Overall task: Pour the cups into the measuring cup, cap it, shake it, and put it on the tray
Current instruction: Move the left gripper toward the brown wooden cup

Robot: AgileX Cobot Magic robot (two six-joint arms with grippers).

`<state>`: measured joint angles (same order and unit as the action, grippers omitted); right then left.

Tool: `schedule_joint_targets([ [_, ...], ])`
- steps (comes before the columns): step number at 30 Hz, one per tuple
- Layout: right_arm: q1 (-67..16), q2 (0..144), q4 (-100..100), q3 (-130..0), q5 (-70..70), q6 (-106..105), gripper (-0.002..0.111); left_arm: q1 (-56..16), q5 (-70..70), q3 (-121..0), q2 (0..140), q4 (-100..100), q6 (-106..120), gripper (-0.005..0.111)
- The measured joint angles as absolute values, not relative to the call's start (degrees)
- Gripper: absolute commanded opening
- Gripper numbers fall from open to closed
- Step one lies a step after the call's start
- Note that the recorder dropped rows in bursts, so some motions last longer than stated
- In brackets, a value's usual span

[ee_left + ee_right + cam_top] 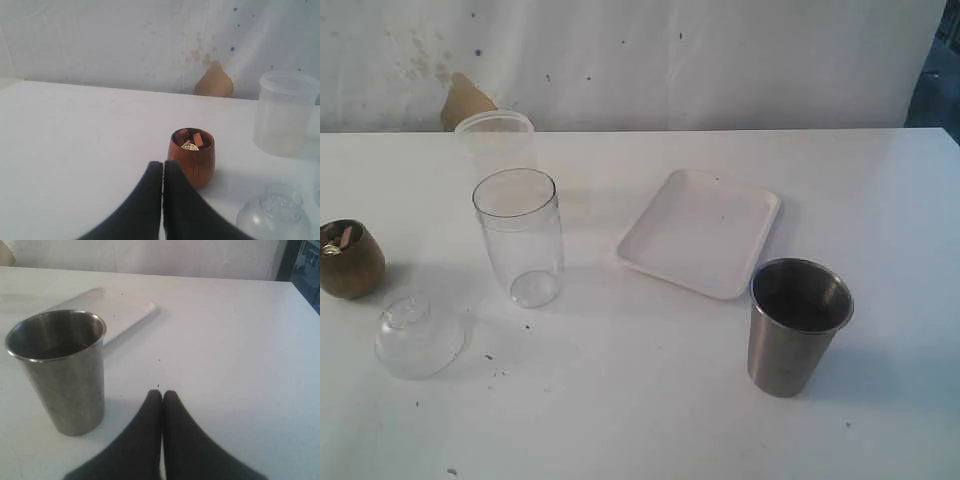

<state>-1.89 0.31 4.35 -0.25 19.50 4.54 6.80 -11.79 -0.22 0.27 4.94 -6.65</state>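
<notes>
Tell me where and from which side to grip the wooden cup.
Probably across the wooden cup at its round belly, from the side the shut left gripper faces. It stands upright with pieces up to its rim, so a top grasp looks poor.

free: table (640, 410) bare in front of measuring cup (519, 237) | blocked: dome lid (418, 335) front-left, wooden cup (350, 259) left, frosted cup (496, 140) behind, tray (700, 232) right, steel tumbler (797, 325) front-right

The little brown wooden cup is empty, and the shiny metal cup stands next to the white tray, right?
Not quite. The small round brown wooden cup is not empty: the left wrist view shows brownish pieces and a small golden thing inside it. The rest is right: the tall stainless-steel tumbler does stand next to the shallow white rectangular tray.
</notes>
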Motion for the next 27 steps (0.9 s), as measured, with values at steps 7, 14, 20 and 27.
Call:
schedule_joint_targets([
  [7,-1.89,0.31,4.35,-0.25,19.5,4.54,0.0,6.8,0.59,-0.22,0.27,4.69,-7.09,0.001],
  [14,-1.89,0.31,4.35,-0.25,19.5,4.54,0.0,6.8,12.19,-0.22,0.27,5.24,-19.02,0.047],
  [20,-1.89,0.31,4.35,-0.25,19.5,4.54,0.0,6.8,16.23,-0.22,3.49,7.1,-21.05,0.103],
  [27,-1.89,0.31,4.35,-0.25,19.5,4.54,0.0,6.8,28.46,-0.22,19.97,7.55,-20.34,0.097],
])
